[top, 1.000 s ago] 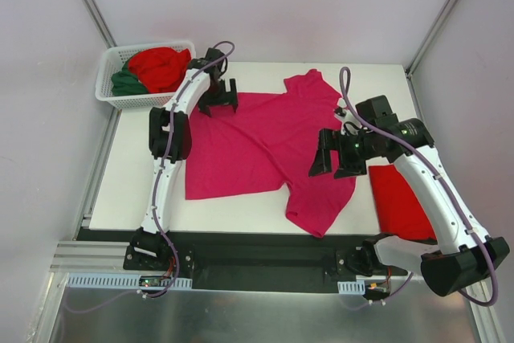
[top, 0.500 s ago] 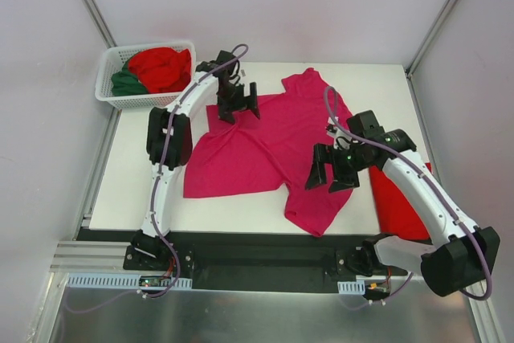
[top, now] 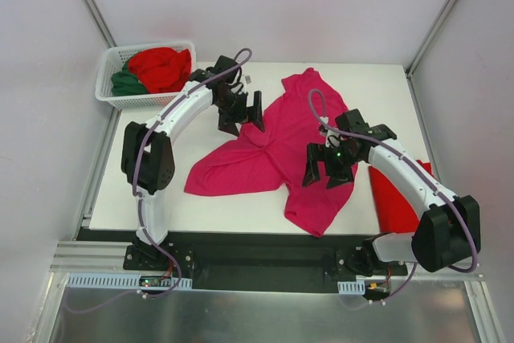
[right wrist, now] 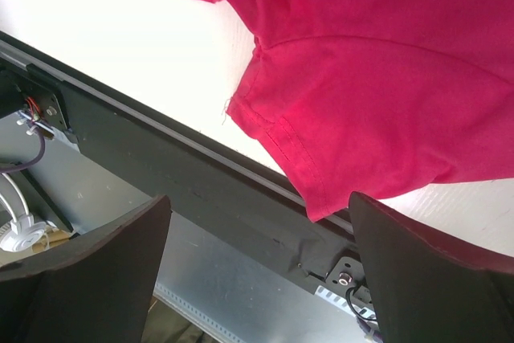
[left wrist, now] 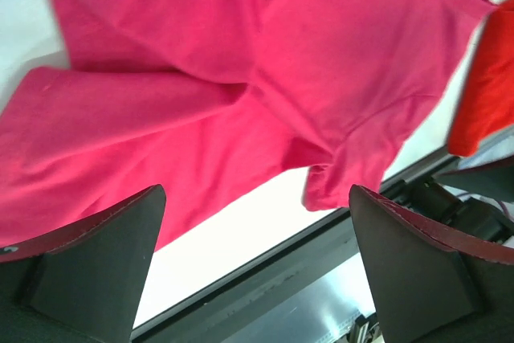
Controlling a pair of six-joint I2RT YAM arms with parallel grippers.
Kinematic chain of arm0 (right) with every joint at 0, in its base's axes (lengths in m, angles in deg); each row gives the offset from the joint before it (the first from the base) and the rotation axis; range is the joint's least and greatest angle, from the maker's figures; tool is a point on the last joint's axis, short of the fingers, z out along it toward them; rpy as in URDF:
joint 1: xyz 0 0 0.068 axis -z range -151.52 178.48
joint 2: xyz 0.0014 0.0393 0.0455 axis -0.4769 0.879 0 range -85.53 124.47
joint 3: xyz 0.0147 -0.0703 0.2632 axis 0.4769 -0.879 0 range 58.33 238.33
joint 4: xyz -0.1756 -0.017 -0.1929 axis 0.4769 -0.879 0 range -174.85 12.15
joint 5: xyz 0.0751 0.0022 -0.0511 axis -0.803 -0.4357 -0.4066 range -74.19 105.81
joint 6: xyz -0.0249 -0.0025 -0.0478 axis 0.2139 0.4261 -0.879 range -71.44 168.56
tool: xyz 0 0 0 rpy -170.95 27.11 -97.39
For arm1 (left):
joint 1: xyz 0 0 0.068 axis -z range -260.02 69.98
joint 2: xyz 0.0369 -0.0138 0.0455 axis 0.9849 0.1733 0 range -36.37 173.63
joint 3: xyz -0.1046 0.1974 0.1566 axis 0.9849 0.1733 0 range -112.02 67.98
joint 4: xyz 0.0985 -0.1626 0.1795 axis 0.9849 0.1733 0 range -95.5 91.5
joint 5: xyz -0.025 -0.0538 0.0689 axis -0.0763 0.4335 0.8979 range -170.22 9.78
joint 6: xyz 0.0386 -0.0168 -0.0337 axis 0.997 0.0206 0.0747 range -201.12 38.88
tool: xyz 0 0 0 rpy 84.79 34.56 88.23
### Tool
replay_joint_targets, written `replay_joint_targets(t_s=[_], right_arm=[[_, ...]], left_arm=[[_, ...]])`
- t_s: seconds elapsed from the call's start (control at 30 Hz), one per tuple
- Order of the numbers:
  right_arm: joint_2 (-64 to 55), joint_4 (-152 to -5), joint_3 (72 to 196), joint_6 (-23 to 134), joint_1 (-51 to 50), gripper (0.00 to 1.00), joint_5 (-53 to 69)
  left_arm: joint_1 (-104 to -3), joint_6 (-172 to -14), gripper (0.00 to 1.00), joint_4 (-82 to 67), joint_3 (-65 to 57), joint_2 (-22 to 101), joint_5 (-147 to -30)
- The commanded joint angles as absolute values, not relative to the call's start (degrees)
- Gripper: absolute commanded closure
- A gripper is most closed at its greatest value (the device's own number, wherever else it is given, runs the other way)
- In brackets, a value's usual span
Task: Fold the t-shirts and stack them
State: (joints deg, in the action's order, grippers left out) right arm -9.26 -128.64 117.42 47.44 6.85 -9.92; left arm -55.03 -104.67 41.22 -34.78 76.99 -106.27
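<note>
The right arm (top: pixel 405 178) crosses over the red t-shirt (top: pixel 397 202) that lies flat at the table's right near edge, hiding part of it. The left arm (top: pixel 173 118) reaches from the left side over bare tabletop, with a purple cable looping along it. In the left wrist view a corner of that red t-shirt (left wrist: pixel 490 78) shows just beyond the magenta hem.

The magenta-pink t-shirt (top: pixel 269 154) lies rumpled in the middle of the table, one sleeve towards the far edge and another part drooping towards the near edge. The left gripper (top: pixel 243 118) hangs over its far left part with fingers spread wide and nothing between them; its wrist view shows creased cloth (left wrist: pixel 281 62) below. The right gripper (top: pixel 324 174) hovers over the shirt's right near part, also spread wide and empty, with the sleeve hem (right wrist: pixel 385 78) beneath it.

A white lattice basket (top: pixel 108 90) sits off the table's far left corner, holding a bright red shirt (top: pixel 161 66) heaped beside a dark green shirt (top: pixel 127 82).

The table (top: pixel 377 86) is white, edged at the near side by a black rail (top: pixel 257 247) that carries both arm bases. Pale walls and aluminium struts (top: pixel 88 6) enclose the space.
</note>
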Motion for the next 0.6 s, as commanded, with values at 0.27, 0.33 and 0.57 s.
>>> replay_joint_targets(t_s=[0.27, 0.33, 0.57], right_arm=[[-13.0, -128.7, 117.1, 45.8, 6.6, 0.04, -8.8], [-14.2, -128.7, 116.2, 45.7, 6.6, 0.04, -9.1], [-17.0, -129.5, 114.2, 46.2, 6.7, 0.04, -9.0]], left_arm=[[-55.6, -101.1, 0.01, 41.5, -44.0, 86.5, -101.4], [-55.6, -100.3, 0.01, 41.4, -46.6, 89.8, -98.3], [-56.2, -98.5, 0.01, 44.6, -55.4, 98.6, -87.7]])
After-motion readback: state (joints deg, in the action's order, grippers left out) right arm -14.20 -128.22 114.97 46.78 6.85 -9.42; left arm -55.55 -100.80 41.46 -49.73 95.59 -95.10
